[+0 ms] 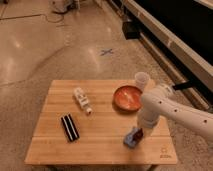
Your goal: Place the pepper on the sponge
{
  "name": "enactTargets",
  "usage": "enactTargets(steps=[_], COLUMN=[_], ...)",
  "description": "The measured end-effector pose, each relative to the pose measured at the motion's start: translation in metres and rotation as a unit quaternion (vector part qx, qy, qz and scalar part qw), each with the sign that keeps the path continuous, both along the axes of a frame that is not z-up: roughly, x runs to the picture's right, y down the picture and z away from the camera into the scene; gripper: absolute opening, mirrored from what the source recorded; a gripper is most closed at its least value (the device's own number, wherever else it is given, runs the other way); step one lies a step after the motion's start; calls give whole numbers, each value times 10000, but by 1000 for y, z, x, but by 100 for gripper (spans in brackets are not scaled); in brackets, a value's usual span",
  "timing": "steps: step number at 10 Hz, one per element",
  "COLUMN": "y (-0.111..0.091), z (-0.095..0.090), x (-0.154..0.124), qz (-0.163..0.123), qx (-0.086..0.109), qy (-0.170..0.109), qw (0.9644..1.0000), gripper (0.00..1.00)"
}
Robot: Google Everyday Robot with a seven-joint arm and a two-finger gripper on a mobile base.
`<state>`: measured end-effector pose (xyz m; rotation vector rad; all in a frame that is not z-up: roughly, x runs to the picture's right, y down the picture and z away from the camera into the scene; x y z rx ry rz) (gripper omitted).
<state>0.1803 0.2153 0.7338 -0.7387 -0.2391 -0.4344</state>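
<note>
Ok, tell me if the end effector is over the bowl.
No, the end effector is down at the sponge, near the table front edge, apart from the bowl.
</note>
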Motion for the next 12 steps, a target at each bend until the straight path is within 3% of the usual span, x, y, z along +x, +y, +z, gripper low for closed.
enactTargets(steps=[3, 4, 7, 12], y=[12, 13, 15, 7], z=[2, 5, 18, 39], x=[-23, -29, -36, -14], qz=[20, 14, -58, -83], qx=[-127, -132, -99, 48], qy=[-179, -227, -284, 15], qw=[9998, 9997, 9995, 10000], gripper=[71, 77, 80, 80])
